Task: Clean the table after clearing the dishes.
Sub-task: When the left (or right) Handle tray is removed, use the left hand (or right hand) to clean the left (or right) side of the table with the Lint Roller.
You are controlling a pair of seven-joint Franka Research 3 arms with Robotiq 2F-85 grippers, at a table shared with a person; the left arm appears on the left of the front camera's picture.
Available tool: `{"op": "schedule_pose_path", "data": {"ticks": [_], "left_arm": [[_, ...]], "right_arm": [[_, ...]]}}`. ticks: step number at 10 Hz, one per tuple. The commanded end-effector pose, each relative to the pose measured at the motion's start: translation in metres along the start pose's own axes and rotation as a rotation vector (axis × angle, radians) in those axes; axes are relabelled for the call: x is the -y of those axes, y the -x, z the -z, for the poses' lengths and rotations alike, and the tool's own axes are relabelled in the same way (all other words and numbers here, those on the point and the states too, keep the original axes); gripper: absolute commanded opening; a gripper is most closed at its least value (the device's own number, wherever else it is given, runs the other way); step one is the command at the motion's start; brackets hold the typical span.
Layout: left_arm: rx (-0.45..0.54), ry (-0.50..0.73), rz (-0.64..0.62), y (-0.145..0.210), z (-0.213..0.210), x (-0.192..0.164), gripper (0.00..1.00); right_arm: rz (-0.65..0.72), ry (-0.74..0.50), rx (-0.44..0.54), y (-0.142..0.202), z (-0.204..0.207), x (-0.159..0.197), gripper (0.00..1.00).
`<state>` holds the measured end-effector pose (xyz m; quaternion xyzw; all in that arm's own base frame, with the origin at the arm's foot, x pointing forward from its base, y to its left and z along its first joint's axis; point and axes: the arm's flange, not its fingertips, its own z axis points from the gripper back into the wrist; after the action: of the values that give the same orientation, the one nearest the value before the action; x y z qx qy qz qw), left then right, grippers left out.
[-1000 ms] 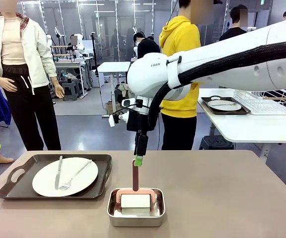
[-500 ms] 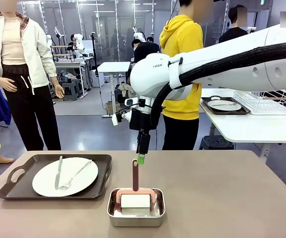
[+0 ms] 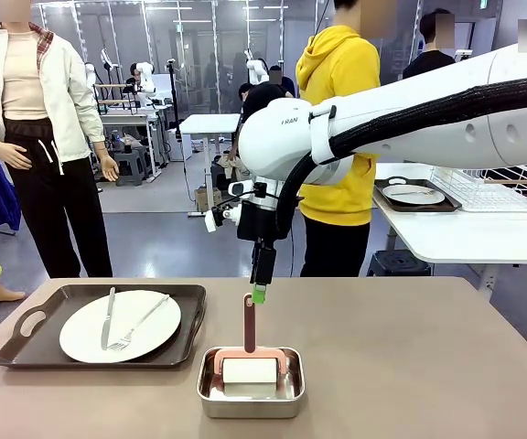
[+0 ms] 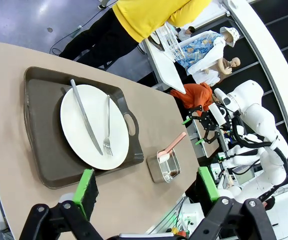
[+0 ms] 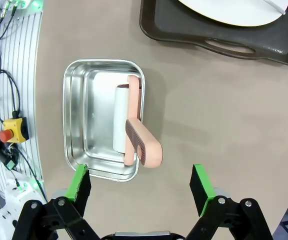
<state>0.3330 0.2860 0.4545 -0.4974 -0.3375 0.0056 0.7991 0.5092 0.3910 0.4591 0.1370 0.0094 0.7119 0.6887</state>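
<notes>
The right gripper [image 3: 259,295] hangs straight above the roller [image 3: 249,326], whose pink handle stands nearly upright out of the steel pan [image 3: 210,402], so the handle's long axis runs almost in line with the fingers. In the right wrist view the right gripper [image 5: 141,189] has its fingers spread wide, with the handle end of the roller [image 5: 142,145] lying between them and roughly centred, nothing pinched. In the front view one green pad sits just beside the handle's top; whether it touches cannot be told. A short straight drop looks like all that is needed before pressing together, and the pan's walls [image 5: 72,115] lie clear of that line. The left gripper [image 4: 146,189] is high over the counter's left part, fingers spread and holding nothing, and it is the nearer one to the dishes: a dark tray [image 3: 26,340] carrying a white plate [image 3: 82,340] with a knife [image 3: 108,318] and fork [image 3: 141,321]. That tray lies on the counter [image 3: 410,366] to the pan's left and a little farther back, near it but apart. A second tray [image 3: 387,194] with a plate rests on the white table at the far right. The pan stands close to the robot-side edge, and broad bare counter spreads to its right, giving room for sweeping there; the left part probably has to wait until the tray is gone.
</notes>
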Motion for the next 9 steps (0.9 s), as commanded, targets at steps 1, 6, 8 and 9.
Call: {"op": "schedule_pose_path", "data": {"ticks": [1,6,8,9], "left_arm": [[-0.005,0.007,0.011,0.002,-0.003,0.001,1.00],[-0.005,0.007,0.011,0.002,-0.003,0.001,1.00],[-0.005,0.007,0.011,0.002,-0.003,0.001,1.00],[-0.005,0.007,0.011,0.002,-0.003,0.001,1.00]], "right_arm": [[-0.004,-0.003,-0.005,-0.001,0.000,-0.003,1.00],[0.007,-0.002,-0.060,-0.017,0.005,0.008,1.00],[0.010,-0.032,-0.097,-0.024,0.014,0.011,1.00],[0.022,-0.037,-0.121,-0.028,0.018,0.013,1.00]]}}
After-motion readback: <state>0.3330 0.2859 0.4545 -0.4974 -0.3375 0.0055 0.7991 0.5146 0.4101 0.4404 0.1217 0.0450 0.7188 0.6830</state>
